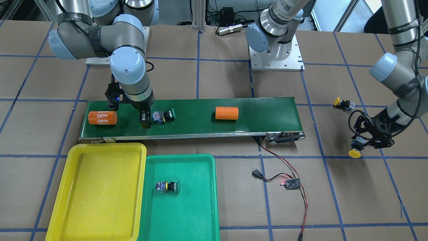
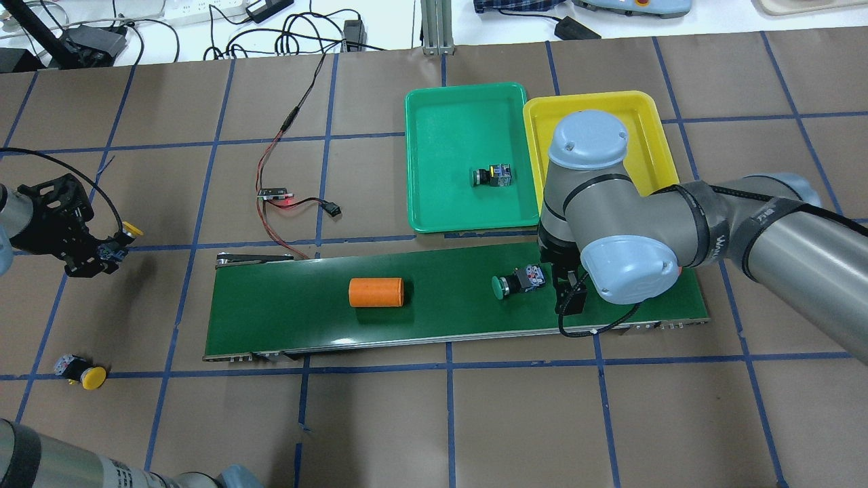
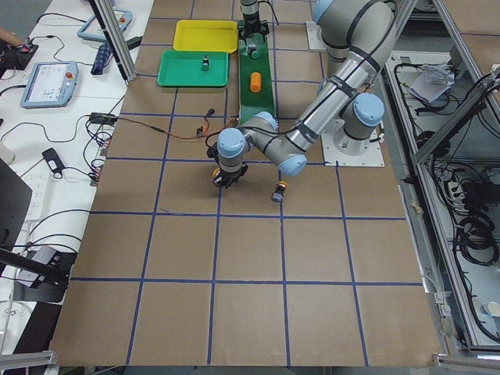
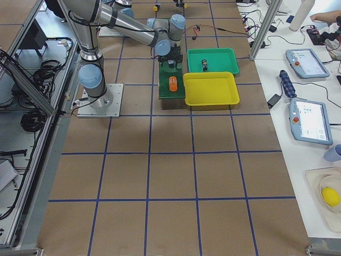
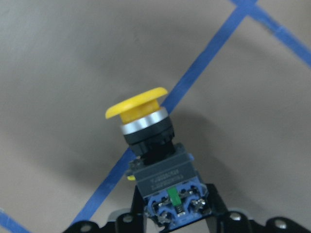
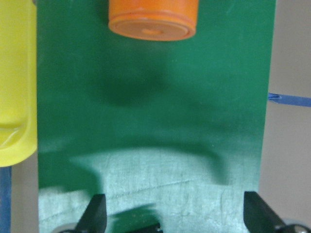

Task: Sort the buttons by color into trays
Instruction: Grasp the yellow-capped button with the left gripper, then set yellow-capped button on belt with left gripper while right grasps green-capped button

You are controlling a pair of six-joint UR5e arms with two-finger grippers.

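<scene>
The left gripper [image 5: 172, 216] was clamped on the body of a yellow button [image 5: 150, 141], cap pointing away from the wrist, low over the table beyond the conveyor belt [image 1: 267, 113]'s roller end. The step in hand looked like the pickup of that button. Next it probably had to travel the whole belt, since the yellow tray [image 1: 100, 147] sat off the opposite end and held no button yet.

The right gripper [image 6: 175, 216] hung over that end with its jaws spread and empty, just beside a green button [image 1: 164, 116] lying on the belt. That arm could crowd the approach.

- A second yellow button [image 1: 341, 103] lay past the roller end.
- Another green button [image 1: 167, 186] lay in the green tray [image 1: 200, 160] alongside the belt.
- Two orange cylinders [image 1: 226, 113] [image 1: 102, 117] rested on the belt.
</scene>
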